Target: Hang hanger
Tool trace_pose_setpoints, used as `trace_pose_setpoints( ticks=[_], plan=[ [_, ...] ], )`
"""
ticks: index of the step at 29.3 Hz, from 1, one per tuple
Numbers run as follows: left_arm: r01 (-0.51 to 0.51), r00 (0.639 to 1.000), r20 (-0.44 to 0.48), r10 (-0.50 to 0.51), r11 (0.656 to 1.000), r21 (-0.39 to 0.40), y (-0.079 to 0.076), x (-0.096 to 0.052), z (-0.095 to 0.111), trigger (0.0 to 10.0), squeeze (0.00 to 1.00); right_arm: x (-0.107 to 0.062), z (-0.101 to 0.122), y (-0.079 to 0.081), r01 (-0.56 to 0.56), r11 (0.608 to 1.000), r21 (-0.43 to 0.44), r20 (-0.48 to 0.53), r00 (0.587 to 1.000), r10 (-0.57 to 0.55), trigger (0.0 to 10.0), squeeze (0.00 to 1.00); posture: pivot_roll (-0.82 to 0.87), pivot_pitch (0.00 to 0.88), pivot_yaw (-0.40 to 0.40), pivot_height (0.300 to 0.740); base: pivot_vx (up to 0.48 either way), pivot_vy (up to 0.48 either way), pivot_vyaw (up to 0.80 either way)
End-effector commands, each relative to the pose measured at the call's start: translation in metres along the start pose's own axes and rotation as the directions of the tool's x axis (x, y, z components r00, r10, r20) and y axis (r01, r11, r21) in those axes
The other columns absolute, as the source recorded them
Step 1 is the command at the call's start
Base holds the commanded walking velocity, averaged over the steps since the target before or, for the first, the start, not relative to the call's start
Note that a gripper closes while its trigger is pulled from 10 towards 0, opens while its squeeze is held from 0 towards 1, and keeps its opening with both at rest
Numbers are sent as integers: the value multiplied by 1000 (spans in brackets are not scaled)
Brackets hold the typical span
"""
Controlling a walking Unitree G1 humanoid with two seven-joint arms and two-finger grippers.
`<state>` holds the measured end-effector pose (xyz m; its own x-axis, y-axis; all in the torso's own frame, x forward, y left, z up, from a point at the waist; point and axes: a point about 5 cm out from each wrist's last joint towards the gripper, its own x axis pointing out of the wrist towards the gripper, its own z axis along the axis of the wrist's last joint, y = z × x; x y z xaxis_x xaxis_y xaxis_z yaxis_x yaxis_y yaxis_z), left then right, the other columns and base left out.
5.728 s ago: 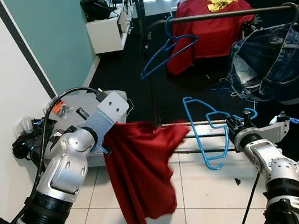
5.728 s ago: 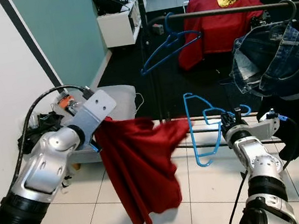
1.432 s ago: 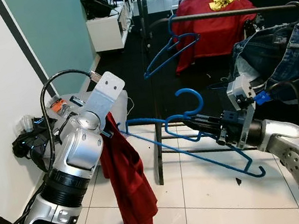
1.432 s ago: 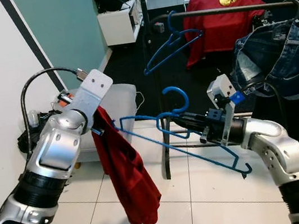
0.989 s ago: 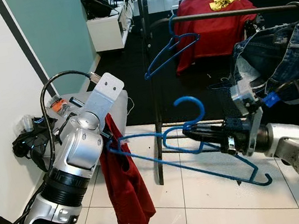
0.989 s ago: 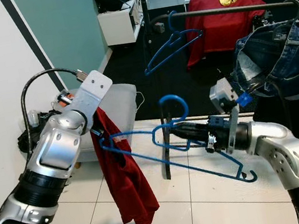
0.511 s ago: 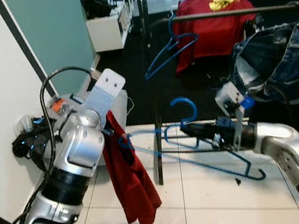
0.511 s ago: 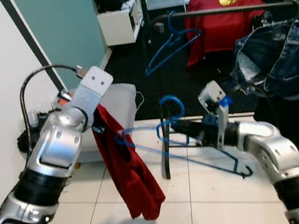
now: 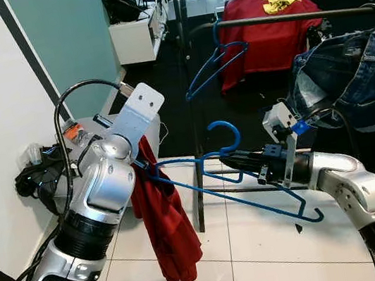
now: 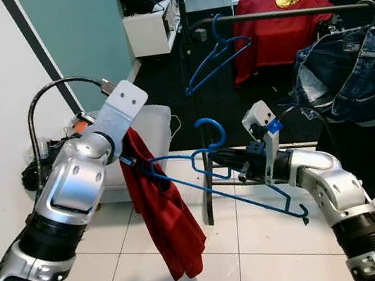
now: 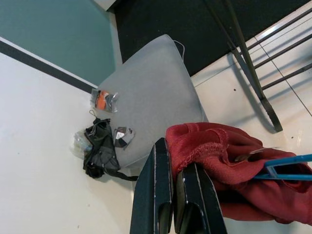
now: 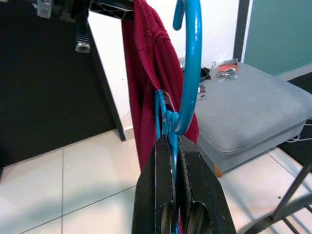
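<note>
Holding the blue hanger (image 9: 248, 188) by its neck, the right gripper (image 9: 237, 163) has its black fingers closed tight on the plastic just below the hook, which curls upward. One arm of the hanger reaches left, and its tip is inside the folds of the red cloth (image 9: 166, 222). The other arm slopes down to the right over the white tile floor (image 9: 265, 271), touching nothing.

The left gripper (image 11: 176, 202) is raised at the left of the scene, fingers pinched on the upper edge of the red cloth. The cloth hangs straight down from that grip, and its lower hem is off the floor.

Just beyond the two grippers stands the dark upright post of the clothes rack (image 9: 188, 97). The rack's rail (image 9: 282, 18) runs right from the post, farther off. A second blue hanger (image 9: 215, 65) hangs on the rail near the post, and denim jeans (image 9: 349, 79) hang toward its right end, with open rail between them.

A grey padded stool stands on the floor at the left, against the wall, with cables beside it.
</note>
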<state>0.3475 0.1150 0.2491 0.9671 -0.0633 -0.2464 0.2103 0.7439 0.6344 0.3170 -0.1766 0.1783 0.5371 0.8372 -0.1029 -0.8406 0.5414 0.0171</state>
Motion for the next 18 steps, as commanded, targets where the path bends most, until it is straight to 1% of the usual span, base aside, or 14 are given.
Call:
trace_pose_setpoints(
  ticks=[1, 3, 4, 5, 6, 7, 8, 10, 11, 14, 16, 18],
  plan=[
    [9, 1000, 10, -9, 1000, 4, -1, -2, 2, 10000, 0, 3, 1, -1, 10, 999, -50, -13, 1000, -10, 10000, 0, 9, 27, 34, 740, 0, 0, 0],
    [9, 1000, 10, -9, 1000, 4, -1, -2, 2, 10000, 0, 3, 1, -1, 10, 999, -50, -13, 1000, -10, 10000, 0, 9, 27, 34, 740, 0, 0, 0],
    [16, 1000, 19, -16, 1000, 10, -1, -3, 4, 10000, 0, 4, 0, -7, 55, 992, -116, -41, 997, -61, 10000, 0, 9, 30, 37, 740, 0, 0, 0],
    [16, 1000, 19, -16, 1000, 10, -1, -3, 4, 10000, 0, 4, 0, -7, 55, 992, -116, -41, 997, -61, 10000, 0, 9, 30, 37, 740, 0, 0, 0],
    [24, 999, 26, -25, 1000, 16, -1, -3, 4, 10000, 0, 6, 1, -12, 98, 978, -182, -50, 993, -109, 10000, 0, 8, 34, 38, 740, 0, 0, 0],
    [24, 999, 26, -25, 1000, 16, -1, -3, 4, 10000, 0, 6, 1, -12, 98, 978, -182, -50, 993, -109, 10000, 0, 8, 34, 38, 740, 0, 0, 0],
    [30, 999, 31, -31, 999, 22, -1, -3, 5, 10000, 0, 8, 4, -15, 116, 968, -221, -45, 991, -129, 10000, 0, 8, 35, 37, 740, 0, 0, 0],
    [30, 999, 31, -31, 999, 22, -1, -3, 5, 10000, 0, 8, 4, -15, 116, 968, -221, -45, 991, -129, 10000, 0, 8, 35, 37, 740, 0, 0, 0],
    [34, 999, 34, -35, 999, 25, -1, -3, 5, 10000, 0, 11, 8, -16, 125, 961, -246, -32, 990, -137, 10000, 0, 7, 36, 36, 740, 0, 0, 0],
    [42, 998, 46, -44, 999, 31, -2, -4, 6, 10000, 0, 14, 10, -14, 95, 964, -249, -23, 994, -104, 10000, 0, 5, 40, 35, 740, 0, 0, 0],
    [42, 998, 46, -44, 999, 31, -2, -4, 6, 10000, 0, 14, 10, -14, 95, 964, -249, -23, 994, -104, 10000, 0, 5, 40, 35, 740, 0, 0, 0],
    [63, 995, 71, -66, 997, 42, -5, -5, 8, 10000, 0, 16, 10, -12, 67, 961, -268, -35, 996, -79, 10000, 0, 6, 42, 34, 740, 0, 0, 0]
  ],
)
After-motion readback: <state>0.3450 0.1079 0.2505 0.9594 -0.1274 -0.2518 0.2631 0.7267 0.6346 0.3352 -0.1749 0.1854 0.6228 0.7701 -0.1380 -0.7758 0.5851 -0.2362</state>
